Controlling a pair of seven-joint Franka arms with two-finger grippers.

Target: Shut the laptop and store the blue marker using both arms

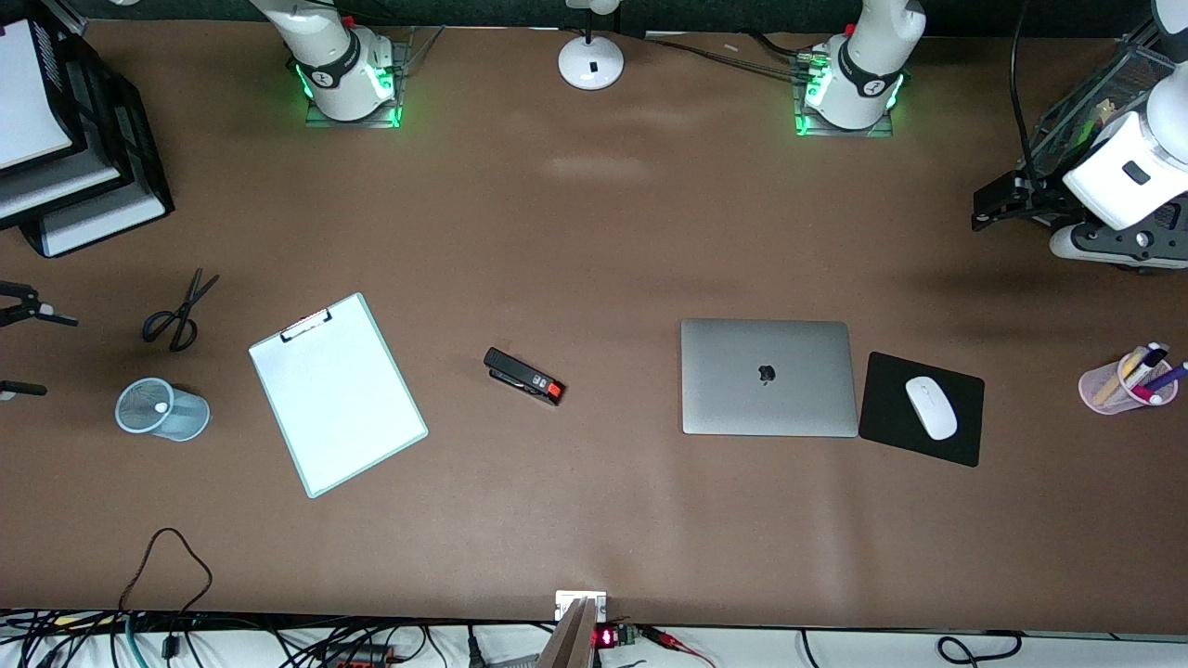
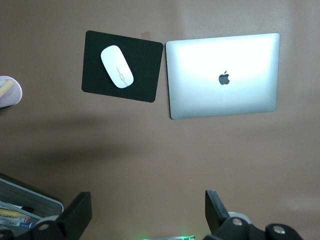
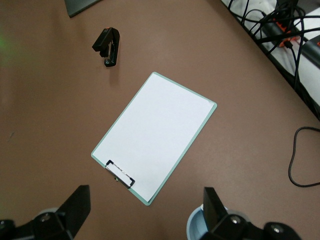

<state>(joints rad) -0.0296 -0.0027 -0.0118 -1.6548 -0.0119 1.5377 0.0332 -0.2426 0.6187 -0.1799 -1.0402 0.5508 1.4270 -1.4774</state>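
Note:
The silver-grey laptop (image 1: 768, 377) (image 2: 222, 76) lies shut and flat on the brown table, logo up, toward the left arm's end. I cannot pick out the blue marker; a pink cup (image 1: 1126, 382) at the left arm's end holds several pens. My left gripper (image 1: 995, 208) (image 2: 145, 210) hangs open and empty over the table beside a mesh organiser. At the right arm's end my right gripper (image 1: 32, 351) (image 3: 145, 210) is up over the table by a pale blue mesh cup (image 1: 162, 409) (image 3: 197, 227), open and empty.
A white mouse (image 1: 931, 406) lies on a black mouse pad (image 1: 886, 408) beside the laptop. A stapler (image 1: 524, 376), clipboard (image 1: 337, 394) and scissors (image 1: 176, 311) lie toward the right arm's end. Paper trays (image 1: 74, 167), a lamp base (image 1: 591, 60) and a mesh organiser (image 1: 1086, 102) stand along the edges.

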